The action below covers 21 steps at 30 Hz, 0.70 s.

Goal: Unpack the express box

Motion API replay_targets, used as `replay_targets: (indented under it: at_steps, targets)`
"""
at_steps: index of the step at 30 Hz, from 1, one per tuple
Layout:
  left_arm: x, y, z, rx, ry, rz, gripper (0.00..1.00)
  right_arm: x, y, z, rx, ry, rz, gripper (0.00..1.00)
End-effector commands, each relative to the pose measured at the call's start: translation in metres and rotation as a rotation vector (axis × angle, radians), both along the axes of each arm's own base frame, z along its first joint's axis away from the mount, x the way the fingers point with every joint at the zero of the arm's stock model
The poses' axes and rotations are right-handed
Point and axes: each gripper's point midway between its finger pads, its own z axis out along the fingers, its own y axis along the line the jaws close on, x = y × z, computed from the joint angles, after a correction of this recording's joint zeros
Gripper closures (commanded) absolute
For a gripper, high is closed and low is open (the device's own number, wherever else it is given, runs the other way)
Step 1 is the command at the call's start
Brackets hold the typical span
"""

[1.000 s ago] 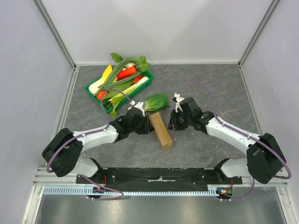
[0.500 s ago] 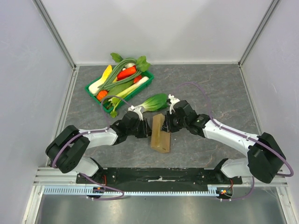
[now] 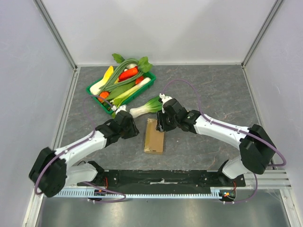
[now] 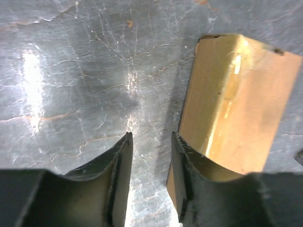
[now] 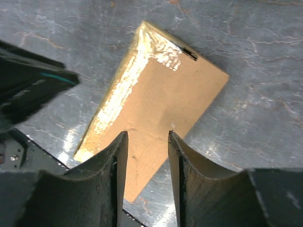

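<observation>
The express box (image 3: 155, 136) is a flat brown cardboard carton lying on its broad face on the grey table, closed. In the left wrist view the express box (image 4: 236, 109) lies just right of my right fingertip, and only bare table shows between the jaws. My left gripper (image 3: 134, 128) (image 4: 150, 142) is open just beside the box's left edge. My right gripper (image 3: 160, 124) (image 5: 147, 139) hovers open over the far end of the express box (image 5: 156, 104), with nothing held.
A bok choy (image 3: 149, 106) lies just beyond the box, close to the right gripper. A green tray (image 3: 93, 92) piled with vegetables stands at the back left. Grey walls and an aluminium frame enclose the table.
The box was propped on its narrow side between the two grippers and now lies flat. Both grippers have opened wider, and both arms have shifted left.
</observation>
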Motion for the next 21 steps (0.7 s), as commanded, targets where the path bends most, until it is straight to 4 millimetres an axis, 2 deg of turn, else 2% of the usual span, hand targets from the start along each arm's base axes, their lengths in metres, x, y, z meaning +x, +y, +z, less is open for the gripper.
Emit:
replay_targets:
  at_steps: [1, 3, 4, 6, 7, 10, 15, 18, 21]
  targets:
    - [0.002, 0.012, 0.037, -0.001, -0.097, 0.006, 0.48, 0.008, -0.017, 0.013, -0.071, -0.066, -0.043, 0.48]
    - [0.001, -0.007, 0.051, -0.104, -0.133, -0.074, 0.45, 0.004, -0.021, 0.004, -0.097, -0.052, -0.036, 0.41]
    - [-0.001, -0.011, 0.051, -0.122, -0.132, -0.089, 0.44, 0.003, -0.021, -0.002, -0.107, -0.041, -0.034, 0.31]
    - [-0.003, -0.024, 0.051, -0.167, -0.128, -0.152, 0.43, -0.001, -0.022, -0.011, -0.121, -0.022, -0.027, 0.24]
    - [-0.004, -0.026, 0.047, -0.166, -0.118, -0.167, 0.43, -0.002, -0.022, -0.018, -0.129, -0.013, -0.026, 0.18]
    - [-0.006, -0.033, 0.033, -0.169, -0.076, -0.201, 0.43, 0.000, -0.016, -0.028, -0.115, -0.002, -0.029, 0.12]
    - [-0.013, -0.042, 0.012, -0.169, 0.037, -0.250, 0.47, 0.002, -0.009, -0.036, -0.090, 0.007, -0.033, 0.12]
    - [-0.012, -0.041, 0.009, -0.168, 0.033, -0.232, 0.51, 0.003, -0.011, -0.046, -0.114, 0.022, -0.043, 0.26]
    - [-0.010, -0.034, 0.009, -0.142, 0.025, -0.217, 0.55, -0.001, -0.014, -0.057, -0.136, 0.048, -0.049, 0.35]
